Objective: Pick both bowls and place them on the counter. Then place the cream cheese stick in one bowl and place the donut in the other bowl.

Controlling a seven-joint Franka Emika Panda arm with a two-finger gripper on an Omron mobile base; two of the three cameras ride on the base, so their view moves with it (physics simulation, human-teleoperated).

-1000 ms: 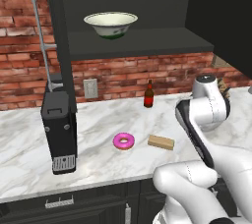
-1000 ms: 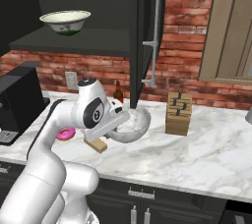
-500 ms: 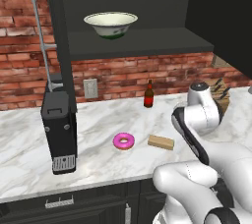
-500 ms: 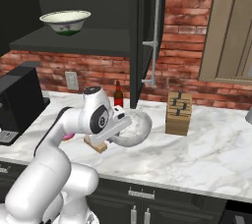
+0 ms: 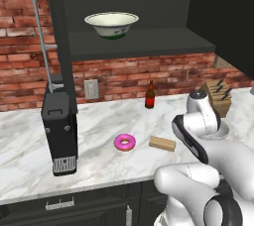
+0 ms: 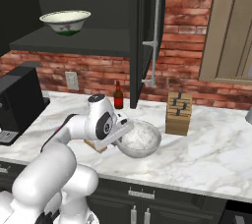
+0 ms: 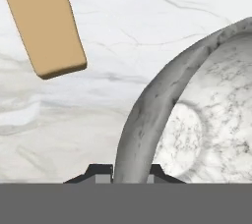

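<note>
The grey marbled bowl (image 6: 141, 138) sits low over the white marble counter (image 6: 211, 154), to the right of the arm. My gripper (image 7: 130, 170) is shut on the bowl's near rim (image 7: 147, 115), which runs up between the two finger tips. Just left of the bowl, the tan cream cheese stick (image 5: 162, 143) (image 6: 93, 145) (image 7: 47, 26) lies flat on the counter. Further left is the pink donut (image 5: 124, 142). The cream bowl with green marks (image 5: 111, 23) (image 6: 65, 20) stands on the dark shelf above the counter.
A black coffee machine (image 5: 59, 131) (image 6: 17, 100) stands at the counter's left. A dark bottle (image 5: 150, 96) (image 6: 118, 96) is against the brick wall. The wooden knife block (image 5: 217, 96) (image 6: 178, 112) is just right of the grey bowl. An open dark cabinet door (image 6: 147, 36) hangs above.
The arm has carried the grey marbled bowl down and slightly to the right, closer to the counter. The stick, the donut and the cream bowl have stayed put.
</note>
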